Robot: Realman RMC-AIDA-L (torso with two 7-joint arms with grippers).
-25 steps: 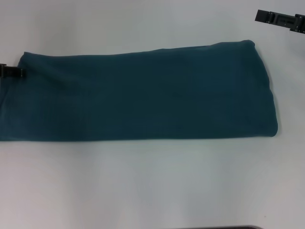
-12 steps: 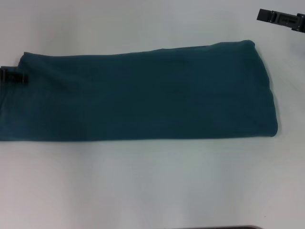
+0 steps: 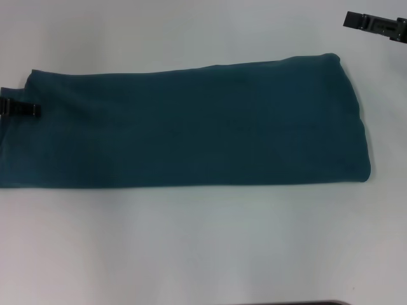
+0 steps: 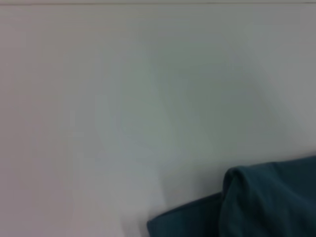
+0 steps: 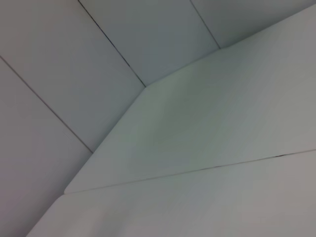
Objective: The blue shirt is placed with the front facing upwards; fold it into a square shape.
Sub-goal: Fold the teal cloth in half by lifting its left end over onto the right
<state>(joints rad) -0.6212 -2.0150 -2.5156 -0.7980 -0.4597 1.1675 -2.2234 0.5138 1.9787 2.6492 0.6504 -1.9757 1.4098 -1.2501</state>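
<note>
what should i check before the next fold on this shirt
1. Blue shirt already a long flat band on the table: ok.
2. Print hidden, plain side up: ok.
3. Left gripper at the band's left end: ok.
4. Left gripper actually holding cloth: not ok.
5. Right gripper at the band's right end: not ok, it hangs apart, beyond the far right corner.
6. Square shape reached: not ok.

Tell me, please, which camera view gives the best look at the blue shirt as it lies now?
The head view: it shows the blue shirt as a long folded band across the white table, cut off only at its left end. The left wrist view catches just one bunched edge of it. The right wrist view shows none of it.
</note>
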